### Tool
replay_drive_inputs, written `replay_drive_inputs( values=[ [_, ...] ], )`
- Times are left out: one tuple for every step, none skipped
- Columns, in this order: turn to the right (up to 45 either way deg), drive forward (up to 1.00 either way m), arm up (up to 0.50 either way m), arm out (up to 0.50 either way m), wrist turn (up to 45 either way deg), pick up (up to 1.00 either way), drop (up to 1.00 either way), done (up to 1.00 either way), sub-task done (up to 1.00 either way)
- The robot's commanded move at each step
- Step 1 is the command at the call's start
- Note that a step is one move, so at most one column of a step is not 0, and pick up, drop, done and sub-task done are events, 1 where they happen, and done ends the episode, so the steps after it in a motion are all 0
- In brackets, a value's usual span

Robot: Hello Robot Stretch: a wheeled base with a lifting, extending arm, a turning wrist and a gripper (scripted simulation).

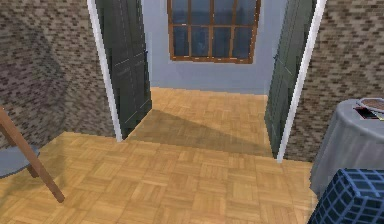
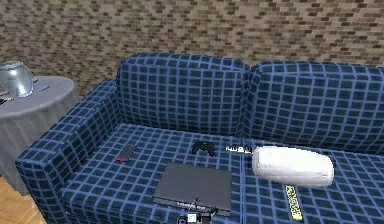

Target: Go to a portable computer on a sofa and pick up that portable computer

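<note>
A closed dark grey portable computer (image 2: 193,184) lies flat on the seat of a blue checked sofa (image 2: 170,95), left of the seat's middle. At the arm side view's bottom edge, the gripper (image 2: 190,210) shows as a small dark shape with white marks, right at the computer's near edge. With the computer lying on the seat behind it, I cannot tell whether the gripper holds anything. The sofa's corner (image 1: 352,198) also appears at the forward view's bottom right.
On the seat lie a white cushion (image 2: 292,166), a small dark controller-like thing (image 2: 204,148), a thin remote (image 2: 237,149), a flat dark item (image 2: 127,154) and a yellow-black strip (image 2: 291,203). A grey-draped round table (image 2: 40,110) with a metal pot (image 2: 15,77) stands beside the sofa. Ahead is an open doorway (image 1: 205,90).
</note>
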Motion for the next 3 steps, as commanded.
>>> replay_drive_inputs(
  values=[
    [0.0,0.0,0.0,0.0,0.0,1.0,0.0,0.0,0.0],
    [0.0,0.0,0.1,0.0,0.0,0.0,0.0,0.0,0.0],
    [0.0,0.0,0.0,0.0,0.0,0.0,0.0,1.0,0.0]
  ],
)
